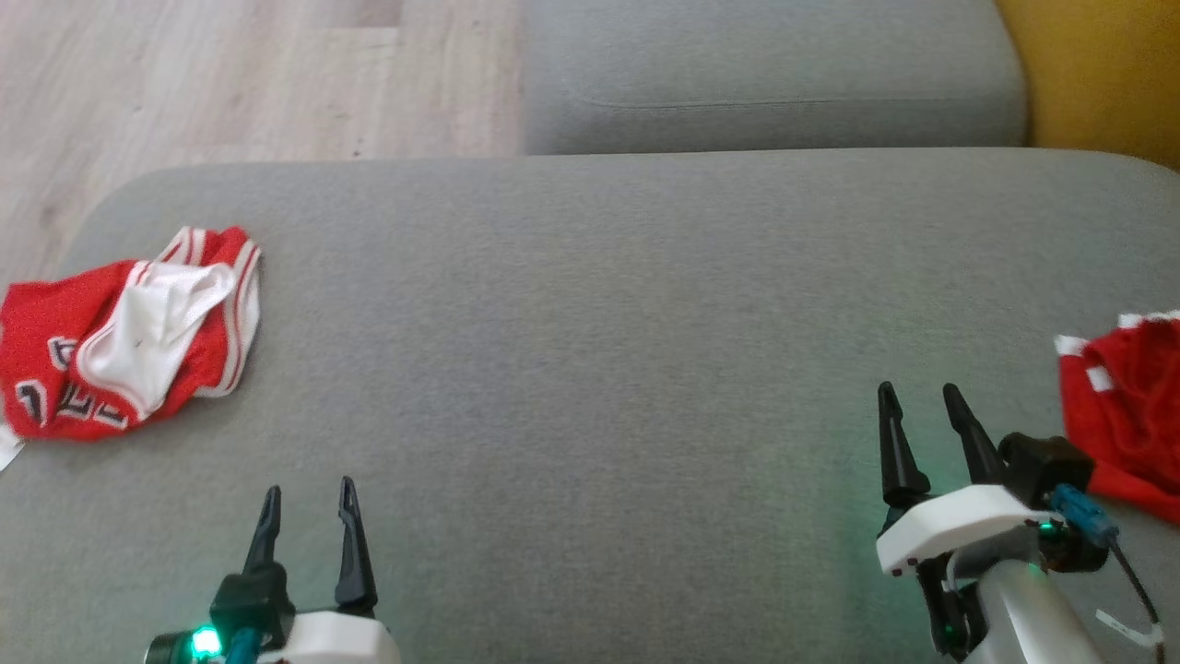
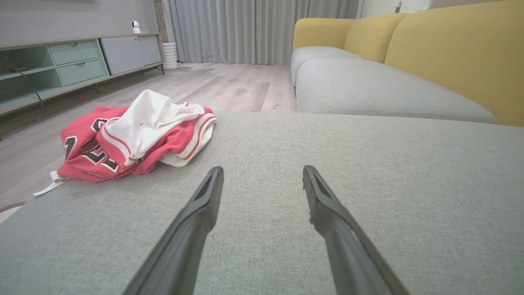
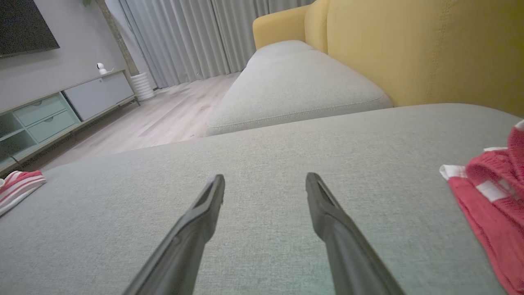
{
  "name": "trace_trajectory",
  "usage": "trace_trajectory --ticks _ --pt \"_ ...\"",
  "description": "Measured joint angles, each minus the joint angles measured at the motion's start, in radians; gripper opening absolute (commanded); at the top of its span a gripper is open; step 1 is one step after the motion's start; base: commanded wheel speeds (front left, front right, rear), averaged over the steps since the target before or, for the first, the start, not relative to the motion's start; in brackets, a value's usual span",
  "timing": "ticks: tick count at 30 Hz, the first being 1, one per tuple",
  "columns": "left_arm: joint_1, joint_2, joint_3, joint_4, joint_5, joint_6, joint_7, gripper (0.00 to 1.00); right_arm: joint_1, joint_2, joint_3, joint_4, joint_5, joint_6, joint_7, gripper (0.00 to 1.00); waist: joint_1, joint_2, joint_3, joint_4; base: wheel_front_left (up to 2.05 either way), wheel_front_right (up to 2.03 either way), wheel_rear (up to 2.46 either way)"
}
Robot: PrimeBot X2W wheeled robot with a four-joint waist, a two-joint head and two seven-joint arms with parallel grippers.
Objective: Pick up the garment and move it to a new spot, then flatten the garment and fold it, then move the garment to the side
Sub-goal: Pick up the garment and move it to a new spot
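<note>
I see jersey (image 1: 129, 341) bunched, red, white lining out, cushion's (image 1: 590, 323) left edge | left gripper (image 1: 310, 489), right gripper (image 1: 919, 388) spread, empty

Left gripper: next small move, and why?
Probably reach the left gripper forward and leftward toward the crumpled jersey. Its fingers stand open and empty over the bare cushion, and the jersey lies bunched, not yet flattened, ahead and to its left near the cushion's edge. A second red garment lies beside the open right gripper, so I cannot tell which one is meant.
</note>
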Motion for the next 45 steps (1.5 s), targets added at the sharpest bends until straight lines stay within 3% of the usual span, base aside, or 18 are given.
trace_trajectory --ticks 6,13,17,23,31,34,38,41,45 --pt "0.0 0.0 -0.006 0.01 -0.001 0.005 0.0 1.0 0.0 0.0 0.021 0.001 0.0 0.0 0.0 1.0 0.0 0.0 0.009 0.072 0.0 0.0 0.0" --pt "0.002 0.0 0.008 0.022 -0.001 0.01 0.0 1.0 0.0 -0.001 0.067 0.012 0.022 0.0 0.0 1.0 0.0 0.0 0.023 0.216 0.0 0.0 0.0" --pt "0.01 -0.001 0.068 0.018 -0.018 0.019 0.0 1.0 -0.002 0.0 0.129 0.011 0.046 0.0 0.0 1.0 0.0 0.0 0.038 0.325 0.0 0.0 0.0" --pt "0.043 0.0 0.138 0.006 -0.017 0.019 0.0 1.0 -0.009 0.0 0.164 0.011 0.048 0.0 0.0 1.0 -0.0001 0.0 0.069 0.41 0.0 0.0 0.0" --pt "0.016 -0.004 0.218 -0.012 -0.04 -0.041 0.0 1.0 -0.053 -0.001 0.184 0.017 0.021 0.0 0.0 1.0 -0.0001 0.0 0.128 0.405 0.0 0.0 0.0" --pt "-0.092 0.001 0.284 -0.029 -0.034 -0.082 0.0 1.0 -0.081 -0.002 0.182 0.008 -0.01 0.0 0.0 1.0 0.0 0.0 0.174 0.382 0.0 0.0 0.0" --pt "-0.19 0.012 0.295 -0.031 -0.016 -0.115 0.0 1.0 -0.106 -0.002 0.185 -0.009 -0.034 0.0 0.0 1.0 0.0001 0.0 0.218 0.361 0.0 0.0 0.0" --pt "-0.293 0.053 0.294 0.021 -0.007 -0.159 0.0 1.0 -0.135 -0.003 0.189 -0.029 -0.047 0.0 0.0 1.0 0.0002 0.0 0.262 0.336 0.0 0.0 0.0" --pt "-0.439 0.114 0.293 0.102 0.001 -0.182 -0.001 1.0 -0.169 -0.006 0.195 -0.066 -0.07 0.0 0.0 1.0 0.0001 0.0 0.324 0.296 0.0 0.0 0.0"
